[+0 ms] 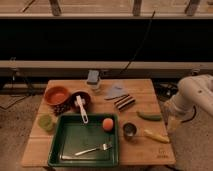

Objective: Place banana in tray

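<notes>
The small yellow banana [156, 136] lies on the wooden table near its front right corner. The large dark green tray [66, 141] sits at the table's front left; it holds a fork [93, 148] and an orange round fruit [107, 124]. My gripper [172, 122] hangs from the white arm [194, 94] just off the table's right edge. It is a little right of and above the banana and is not touching it.
A dark green cucumber-like vegetable [149, 116] lies just behind the banana. A metal cup [129, 130] stands between the tray and the banana. An orange bowl [56, 94], a dark bowl with a white utensil [81, 106], a green cup [46, 122] and a striped item [124, 102] are further back.
</notes>
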### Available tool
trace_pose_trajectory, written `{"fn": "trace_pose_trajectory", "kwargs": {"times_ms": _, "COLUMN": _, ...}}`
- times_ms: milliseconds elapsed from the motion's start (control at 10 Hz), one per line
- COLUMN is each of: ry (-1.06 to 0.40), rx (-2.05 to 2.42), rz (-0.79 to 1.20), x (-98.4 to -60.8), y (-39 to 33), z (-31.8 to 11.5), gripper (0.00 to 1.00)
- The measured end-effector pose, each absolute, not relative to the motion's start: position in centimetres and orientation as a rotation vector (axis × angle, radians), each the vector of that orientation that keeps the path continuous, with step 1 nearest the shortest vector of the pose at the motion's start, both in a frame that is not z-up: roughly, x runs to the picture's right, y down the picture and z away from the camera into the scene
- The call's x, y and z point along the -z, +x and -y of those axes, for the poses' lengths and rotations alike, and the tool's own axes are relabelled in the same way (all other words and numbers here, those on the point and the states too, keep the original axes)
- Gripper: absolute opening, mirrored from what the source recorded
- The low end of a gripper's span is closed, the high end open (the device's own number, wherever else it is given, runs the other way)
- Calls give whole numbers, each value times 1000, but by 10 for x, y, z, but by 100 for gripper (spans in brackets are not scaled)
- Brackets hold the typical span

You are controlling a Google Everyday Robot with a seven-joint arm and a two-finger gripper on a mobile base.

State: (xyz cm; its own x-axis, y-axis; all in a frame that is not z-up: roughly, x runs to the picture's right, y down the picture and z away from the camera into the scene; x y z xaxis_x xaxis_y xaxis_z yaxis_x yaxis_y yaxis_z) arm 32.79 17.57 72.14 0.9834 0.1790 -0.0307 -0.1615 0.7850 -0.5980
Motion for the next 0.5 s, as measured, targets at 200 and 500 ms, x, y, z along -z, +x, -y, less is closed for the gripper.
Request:
{"fn": "trace_pose_trajectory", "kwargs": {"times_ms": 200, "ry": -654, "rx": -182, "rz": 36, "x": -713, "y": 330, "z": -215, "gripper": 80}}
{"fn": "trace_pose_trajectory", "kwargs": {"times_ms": 500, "ry": -665, "rx": -187, "rz": 41, "x": -718, "y": 330, "z": -257, "gripper": 80}}
